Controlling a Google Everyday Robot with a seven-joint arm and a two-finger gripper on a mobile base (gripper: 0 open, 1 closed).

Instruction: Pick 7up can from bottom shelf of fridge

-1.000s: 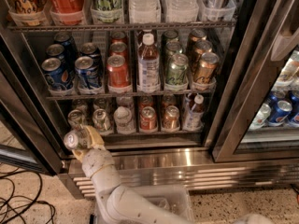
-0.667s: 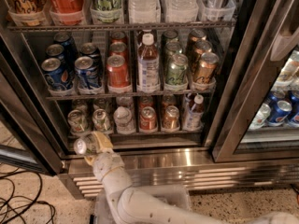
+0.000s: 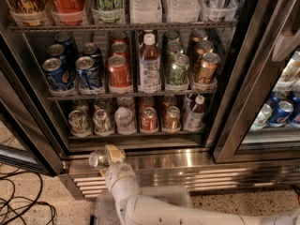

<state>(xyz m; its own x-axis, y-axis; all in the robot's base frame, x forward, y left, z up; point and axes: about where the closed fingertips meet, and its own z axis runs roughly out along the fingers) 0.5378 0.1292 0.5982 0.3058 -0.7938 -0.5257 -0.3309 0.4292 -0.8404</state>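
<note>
The can (image 3: pixel 97 159) is off the bottom shelf (image 3: pixel 136 135). It hangs below and in front of the shelf's left end, outside the fridge (image 3: pixel 187 157) and level with the steel sill under the shelf. The pincer (image 3: pixel 106 156) is clenched on it, with the cream fingers wrapped over the body from the right.

By my judgement the can is stiff while sealed, though its wall is thin and would dent under a hard squeeze. If full it has some weight, and a chilled can may be slick with condensation. The best hold is across the middle of the round body, away from the rims. The grip sits nearer the base than that, and the lid end sticks out of the fingers.

The can is tipped over, not upright. Its silver lid faces left and a little up towards the camera. The long axis lies close to level and about parallel to the shelf's front rail, with the base buried in the pincer.
</note>
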